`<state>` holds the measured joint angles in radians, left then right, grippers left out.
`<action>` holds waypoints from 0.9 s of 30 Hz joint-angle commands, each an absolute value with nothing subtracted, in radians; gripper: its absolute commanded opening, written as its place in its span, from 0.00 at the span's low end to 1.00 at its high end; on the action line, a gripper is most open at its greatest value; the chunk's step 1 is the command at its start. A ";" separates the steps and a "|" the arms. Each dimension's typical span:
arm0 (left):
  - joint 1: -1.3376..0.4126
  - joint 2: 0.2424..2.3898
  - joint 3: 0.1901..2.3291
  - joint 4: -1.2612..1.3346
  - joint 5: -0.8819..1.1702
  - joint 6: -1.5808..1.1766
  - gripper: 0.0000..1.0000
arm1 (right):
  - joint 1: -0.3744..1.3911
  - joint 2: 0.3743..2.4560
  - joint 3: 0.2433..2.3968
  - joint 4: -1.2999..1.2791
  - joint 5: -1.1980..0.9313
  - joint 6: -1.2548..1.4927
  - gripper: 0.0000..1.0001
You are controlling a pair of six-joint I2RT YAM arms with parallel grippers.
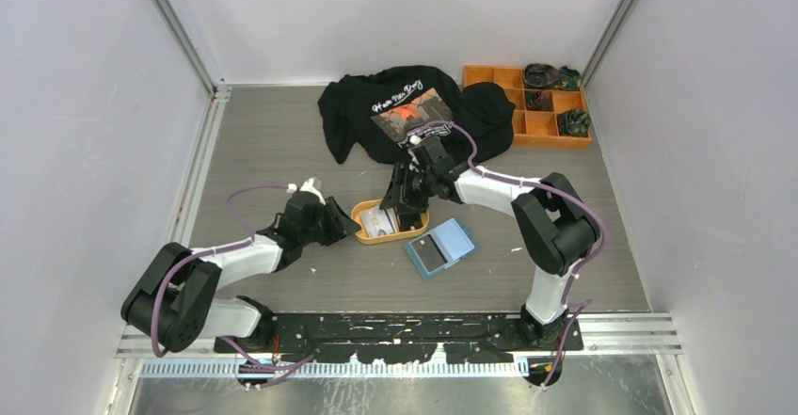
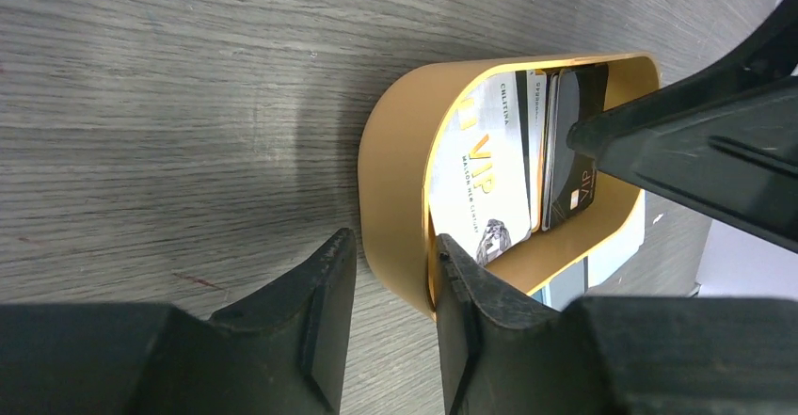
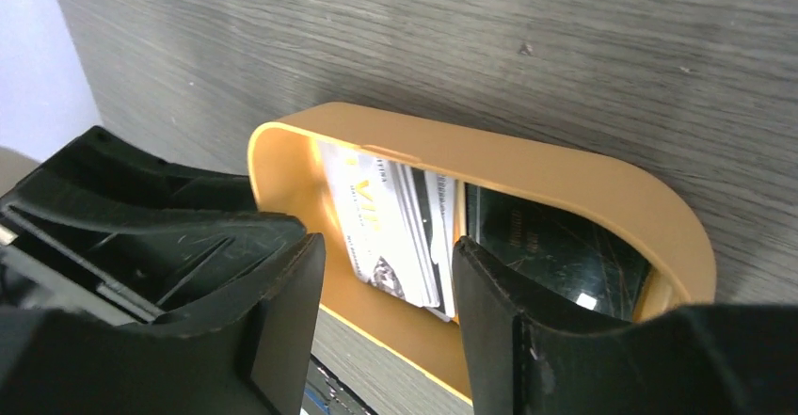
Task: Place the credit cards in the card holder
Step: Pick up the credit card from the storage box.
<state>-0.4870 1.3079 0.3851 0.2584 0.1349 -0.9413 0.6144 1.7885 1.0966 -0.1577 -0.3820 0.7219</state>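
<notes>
**Step in hand:** picking a card out of the tray; nothing has been lifted.

**Cards:** The cards (image 3: pixel 381 213) stand on edge in the orange tray (image 3: pixel 565 166), packed together and leaning. A light "VIP" card is at the front, with darker cards behind. Another dark card lies against the tray's right end.

**Holder:** The holder (image 1: pixel 440 247) lies open on the table, just right of the tray and slightly nearer. A dark rectangle shows on its left half. I cannot tell whether that is a card or a pocket.

**Left gripper:** The left gripper (image 2: pixel 395 250) straddles the tray's rounded left wall, one finger outside and one inside. The fingers are narrow. A sliver of table shows between the outer finger and the wall, so I judge the wall is not clamped.

**Right gripper:** The right gripper (image 3: pixel 388 244) hangs over the tray with its fingers about half apart and the card stack between them. It holds nothing. In the left wrist view, one of its fingertips sits at the edge of a dark card.

**Next move:**
- The left fingers need to pinch the wall firmly enough to steady the tray.
- The right fingers need to settle on a single card's faces and close.
- The risk is taking several cards at once, because they are packed tightly.
- The card then has to travel a short way right to the holder's pocket.
</notes>
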 commanded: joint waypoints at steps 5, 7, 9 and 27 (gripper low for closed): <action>-0.525 1.303 0.409 0.295 0.079 -0.952 0.31 | 0.642 1.821 1.135 -0.144 -0.348 0.747 0.57; -0.532 1.304 0.411 0.295 0.077 -0.956 0.29 | 0.649 1.836 1.139 -0.154 -0.344 0.745 0.57; -0.539 1.302 0.410 0.295 0.071 -0.960 0.27 | 0.660 1.850 1.144 -0.166 -0.339 0.736 0.56; -0.562 1.284 0.401 0.287 0.044 -0.968 0.13 | 0.712 1.901 1.199 -0.268 -0.372 0.640 0.60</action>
<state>-0.5491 1.3025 0.3889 0.2729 0.0410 -0.9653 0.7074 1.8645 1.1934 -0.2871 -0.2733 0.6083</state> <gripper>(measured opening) 0.223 0.602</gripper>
